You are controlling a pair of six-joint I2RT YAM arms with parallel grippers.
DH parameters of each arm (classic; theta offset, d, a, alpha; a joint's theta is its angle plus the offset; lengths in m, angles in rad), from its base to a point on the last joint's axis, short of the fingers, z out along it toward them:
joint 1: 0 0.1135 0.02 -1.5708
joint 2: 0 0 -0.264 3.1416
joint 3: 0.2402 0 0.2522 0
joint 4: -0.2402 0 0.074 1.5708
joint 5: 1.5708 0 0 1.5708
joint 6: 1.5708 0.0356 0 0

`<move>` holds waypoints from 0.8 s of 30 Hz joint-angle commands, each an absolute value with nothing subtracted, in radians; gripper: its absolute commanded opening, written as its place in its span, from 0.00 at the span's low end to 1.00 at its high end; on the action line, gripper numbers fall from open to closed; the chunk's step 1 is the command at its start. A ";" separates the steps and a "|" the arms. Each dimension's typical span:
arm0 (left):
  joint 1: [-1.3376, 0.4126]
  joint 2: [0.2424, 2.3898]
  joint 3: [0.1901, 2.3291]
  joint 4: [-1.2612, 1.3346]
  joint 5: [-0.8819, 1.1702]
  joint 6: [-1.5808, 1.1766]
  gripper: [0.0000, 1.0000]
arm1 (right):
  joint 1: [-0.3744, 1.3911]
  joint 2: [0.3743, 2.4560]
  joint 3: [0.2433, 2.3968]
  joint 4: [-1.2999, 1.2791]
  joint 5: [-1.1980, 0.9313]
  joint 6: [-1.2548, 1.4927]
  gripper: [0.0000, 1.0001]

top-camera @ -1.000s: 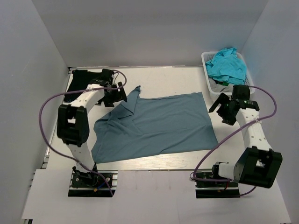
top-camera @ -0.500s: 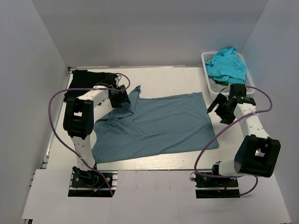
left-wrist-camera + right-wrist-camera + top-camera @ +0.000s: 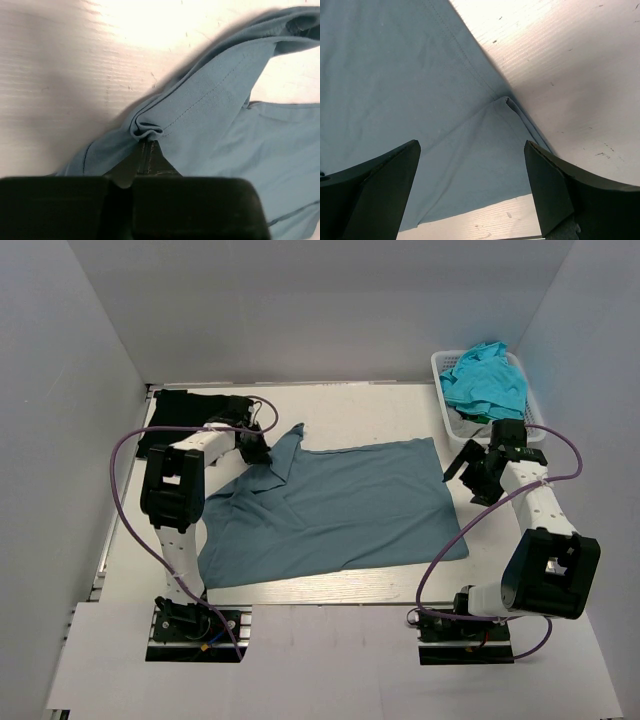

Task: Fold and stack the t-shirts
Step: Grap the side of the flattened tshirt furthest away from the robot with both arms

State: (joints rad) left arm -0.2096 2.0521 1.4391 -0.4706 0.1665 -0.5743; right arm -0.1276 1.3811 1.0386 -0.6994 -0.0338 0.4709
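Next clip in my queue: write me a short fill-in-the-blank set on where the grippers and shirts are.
1. The left gripper is shut on a fold of the slate-blue t-shirt; the right gripper above its edge is ___.
2. The turquoise t-shirts sit in the white basket at the table's far ___ corner.
3. The black t-shirt lies at the far ___ corner.
Missing words: open; right; left.

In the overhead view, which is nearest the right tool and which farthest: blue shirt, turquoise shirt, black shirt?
1. Blue shirt, mid-table, right beside the right tool.
2. Turquoise shirt, in the basket beyond it.
3. Black shirt, far-left corner.
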 commanded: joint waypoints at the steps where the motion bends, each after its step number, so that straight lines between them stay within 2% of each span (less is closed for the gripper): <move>1: -0.210 2.042 1.489 -0.491 0.098 -0.565 0.00 | -0.114 1.379 1.069 -0.672 -0.026 0.462 0.90; 10: -0.210 1.965 1.456 -0.425 0.064 -0.517 0.00 | -0.055 1.382 1.089 -0.649 -0.005 0.431 0.90; 14: -0.210 1.902 1.456 -0.405 0.049 -0.431 0.00 | 0.042 1.419 1.156 -0.640 0.047 0.381 0.90; 24: -0.192 1.913 1.646 -0.451 -0.050 -0.210 0.00 | 0.144 1.695 1.428 -0.633 0.241 0.409 0.90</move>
State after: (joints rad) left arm -0.2012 1.9556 1.5764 -0.4492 0.0010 -0.3222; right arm 0.1383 1.6421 1.3518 -0.6437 0.1455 0.4000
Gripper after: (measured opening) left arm 0.014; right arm 0.904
